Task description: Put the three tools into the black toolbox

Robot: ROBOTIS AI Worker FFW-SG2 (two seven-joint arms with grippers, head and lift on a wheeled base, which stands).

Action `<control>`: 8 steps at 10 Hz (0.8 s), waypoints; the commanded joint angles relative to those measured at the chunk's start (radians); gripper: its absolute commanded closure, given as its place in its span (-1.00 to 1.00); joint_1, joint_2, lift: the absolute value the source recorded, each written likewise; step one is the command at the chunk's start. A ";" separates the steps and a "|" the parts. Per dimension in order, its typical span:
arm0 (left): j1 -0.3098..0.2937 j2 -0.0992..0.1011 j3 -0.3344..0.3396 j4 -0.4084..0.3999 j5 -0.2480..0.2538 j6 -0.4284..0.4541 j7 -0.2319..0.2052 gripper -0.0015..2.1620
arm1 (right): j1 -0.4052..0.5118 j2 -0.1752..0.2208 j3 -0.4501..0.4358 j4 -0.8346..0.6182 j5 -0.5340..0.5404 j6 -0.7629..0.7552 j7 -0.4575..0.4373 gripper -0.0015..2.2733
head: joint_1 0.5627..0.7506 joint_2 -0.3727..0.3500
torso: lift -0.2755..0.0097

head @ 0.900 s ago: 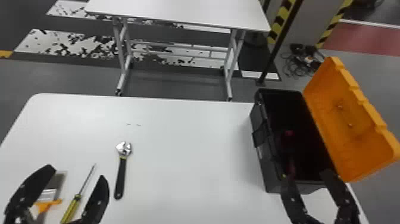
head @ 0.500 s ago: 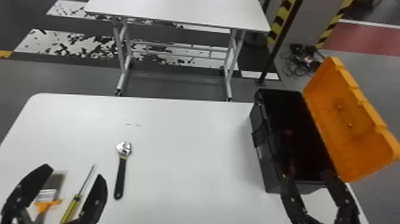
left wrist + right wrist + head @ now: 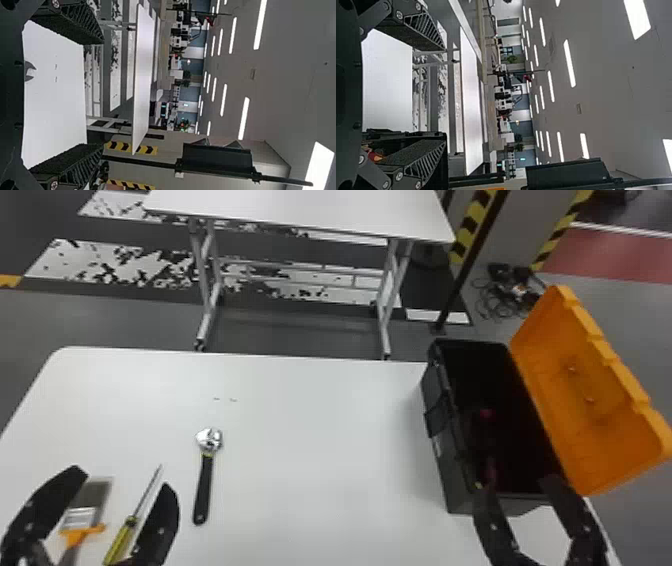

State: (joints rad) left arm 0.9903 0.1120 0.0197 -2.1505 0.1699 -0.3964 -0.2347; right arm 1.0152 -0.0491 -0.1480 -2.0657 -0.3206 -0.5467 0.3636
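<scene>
A: Left gripper (image 3: 122, 479), state?
B: Fingers wide apart, nothing clamped. Located at the near left, over the white table (image 3: 310, 450).
A: Right gripper (image 3: 517, 485)?
B: Also apart and empty; located at the near end of the black plastic toolbox (image 3: 450, 470). Contact with the box: cannot tell.
A: Tool positions?
B: All three on the table's left part. Leftmost, a flat paintbrush (image 3: 80, 517) with grey bristles, a pale ferrule and an orange handle. Just right of it, a screwdriver (image 3: 120, 540) with a yellow handle, its thin metal shaft pointing far. Further right, an adjustable wrench (image 3: 202, 490), silver head at the far end, black handle toward the near side (not touching the screwdriver).
A: Toolbox?
B: On the table's right side, upright, its orange lid (image 3: 590, 390) open to the right. Inside, a small red item (image 3: 485, 413) (interior too dark to identify it). A second white table (image 3: 310, 210) stands beyond, on the far side.
</scene>
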 commanded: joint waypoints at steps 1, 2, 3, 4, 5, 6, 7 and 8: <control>0.001 0.000 0.000 0.001 0.005 0.003 0.002 -0.93 | 0.000 -0.002 0.001 -0.001 0.000 0.000 0.000 -0.84 | 0.41 -0.35 | 0.57; 0.001 0.000 0.009 0.006 0.010 0.012 0.008 -0.93 | 0.000 -0.002 0.001 0.001 0.000 0.000 0.002 -0.84 | 0.41 -0.35 | 0.57; 0.001 -0.002 0.029 0.014 0.028 0.043 0.017 -0.93 | 0.000 -0.002 0.002 0.001 0.000 0.000 0.006 -0.84 | 0.41 -0.33 | 0.57; 0.001 -0.006 0.060 0.026 0.042 0.080 0.032 -0.93 | 0.000 -0.002 0.001 0.006 -0.003 0.003 0.006 -0.84 | 0.41 -0.27 | 0.57; 0.001 -0.015 0.105 0.049 0.071 0.101 0.032 -0.93 | -0.001 -0.003 0.001 0.012 -0.006 0.000 0.009 -0.84 | 0.41 -0.16 | 0.57; -0.006 -0.025 0.146 0.080 0.089 0.113 0.031 -0.93 | -0.004 -0.005 0.001 0.016 -0.008 0.000 0.011 -0.84 | 0.41 -0.11 | 0.57; -0.015 -0.035 0.181 0.116 0.109 0.126 0.017 -0.93 | -0.007 -0.006 0.002 0.021 -0.009 0.000 0.011 -0.84 | 0.41 0.06 | 0.57; -0.019 -0.038 0.200 0.150 0.115 0.126 0.008 -0.93 | -0.010 -0.006 0.002 0.026 -0.011 0.000 0.015 -0.84 | 0.41 0.19 | 0.57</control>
State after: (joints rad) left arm 0.9738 0.0755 0.2080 -2.0189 0.2803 -0.2719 -0.2280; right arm 1.0062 -0.0549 -0.1459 -2.0421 -0.3301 -0.5467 0.3779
